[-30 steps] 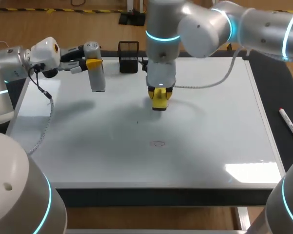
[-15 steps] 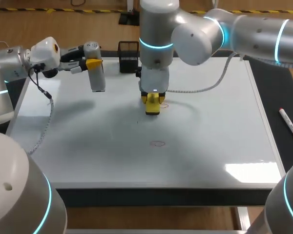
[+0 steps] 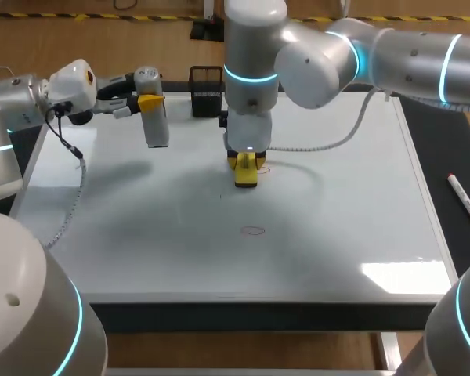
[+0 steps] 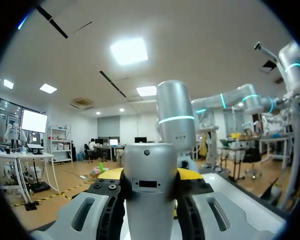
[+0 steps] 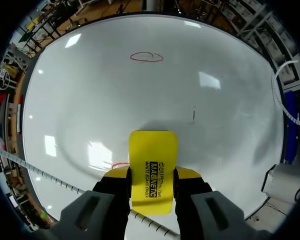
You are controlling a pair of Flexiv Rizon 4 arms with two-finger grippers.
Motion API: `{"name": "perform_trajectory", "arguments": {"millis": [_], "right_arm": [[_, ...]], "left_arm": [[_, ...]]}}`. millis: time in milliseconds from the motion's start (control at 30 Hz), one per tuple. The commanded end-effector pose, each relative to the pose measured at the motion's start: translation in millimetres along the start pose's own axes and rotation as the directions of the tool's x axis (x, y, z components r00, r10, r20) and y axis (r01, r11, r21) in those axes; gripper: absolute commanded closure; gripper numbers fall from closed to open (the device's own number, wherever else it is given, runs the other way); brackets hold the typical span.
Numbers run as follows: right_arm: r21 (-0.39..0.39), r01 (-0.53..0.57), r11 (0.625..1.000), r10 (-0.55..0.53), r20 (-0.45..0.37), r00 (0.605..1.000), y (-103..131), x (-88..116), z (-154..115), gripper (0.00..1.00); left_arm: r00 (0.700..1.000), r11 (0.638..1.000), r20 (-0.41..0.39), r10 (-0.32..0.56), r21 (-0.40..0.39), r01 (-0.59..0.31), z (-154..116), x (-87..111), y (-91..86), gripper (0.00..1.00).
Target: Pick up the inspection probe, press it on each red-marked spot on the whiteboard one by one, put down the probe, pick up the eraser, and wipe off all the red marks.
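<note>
Status: wiping stage, as judged from what each arm holds. Right gripper (image 3: 244,163), just above the centre of the head view, has its jaws pinching the yellow eraser (image 5: 153,160) from both sides. The eraser's free end is down at the whiteboard (image 3: 345,204); whether it is actually touching cannot be told.

Left gripper (image 3: 150,102), upper left of the head view, has its jaws clamped on the inspection probe (image 3: 157,129), a grey cylinder hanging upright above the board's far left part. The probe is not put down, so that step is skipped or pending. Whether the spots have been pressed cannot be told.

Red marks remaining, two seen:
- an oval ring (image 3: 254,230) below centre in the head view, well ahead of the eraser in the right wrist view, untouched;
- a partial red curve (image 5: 121,165) right beside the eraser, partly hidden by a finger. It looks to be the one in hand.

Left to do, by my estimate: finish this mark, clear the ring, set the probe down.

Containers: a black holder (image 3: 206,92) stands at the board's far edge, top centre. Nothing shows above its rim, and its inside cannot be made out.

A red marker pen (image 3: 464,200) lies on the dark worktop (image 3: 442,141) to the right of the board.
</note>
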State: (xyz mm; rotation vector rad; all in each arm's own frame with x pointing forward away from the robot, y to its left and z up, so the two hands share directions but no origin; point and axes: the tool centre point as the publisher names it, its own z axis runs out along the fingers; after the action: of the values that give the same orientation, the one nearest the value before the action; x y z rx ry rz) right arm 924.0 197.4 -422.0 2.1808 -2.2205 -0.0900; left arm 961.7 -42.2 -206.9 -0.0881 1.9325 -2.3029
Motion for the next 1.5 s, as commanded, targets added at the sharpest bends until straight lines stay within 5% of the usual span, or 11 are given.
{"name": "perform_trajectory", "arguments": {"millis": [33, 1500], "right_arm": [[0.001, 0.0, 1.0, 0.0, -0.002, 1.0, 0, 3, 1, 1.0], [0.016, -0.147, 0.989, 0.148, -0.072, 0.986, -11, 79, 0, 1.0]], "left_arm": [[1.0, 1.0, -0.002, 0.0, 0.001, 0.0, 0, -0.4, -0.8, 1.0], [1.0, 1.0, -0.002, 0.0, 0.001, 0.0, 0, -0.4, -0.8, 1.0]]}}
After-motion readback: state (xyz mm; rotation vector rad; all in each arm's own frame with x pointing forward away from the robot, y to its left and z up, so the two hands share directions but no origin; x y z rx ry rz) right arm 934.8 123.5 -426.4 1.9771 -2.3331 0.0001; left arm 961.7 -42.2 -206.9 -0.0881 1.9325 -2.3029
